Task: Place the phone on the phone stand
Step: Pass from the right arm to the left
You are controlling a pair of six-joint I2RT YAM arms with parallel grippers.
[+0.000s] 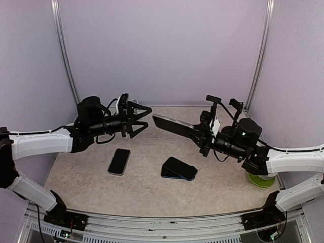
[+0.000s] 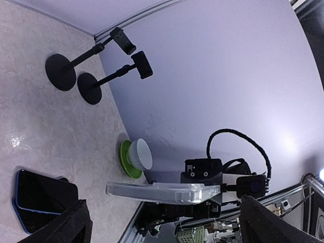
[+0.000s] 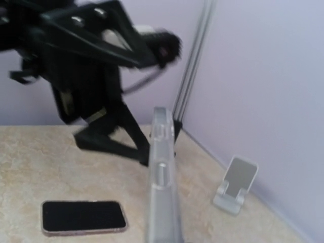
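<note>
Right gripper is pinched shut on one end of the phone. The phone hangs in the air at the centre of the top view, edge up and clear of the table. We judge it is held by its end so that the other end is free to take.

Left gripper is spread wide, its mouth facing that free end, near but not touching. We read this as a hand-over being set up.

Phone stand, small and silver, sits at the lower right of the right wrist view, close to the wall and beyond the left arm. That would explain passing the phone across.

On the table lie a spare phone left of centre and a dark stack of phones below the held one.
</note>
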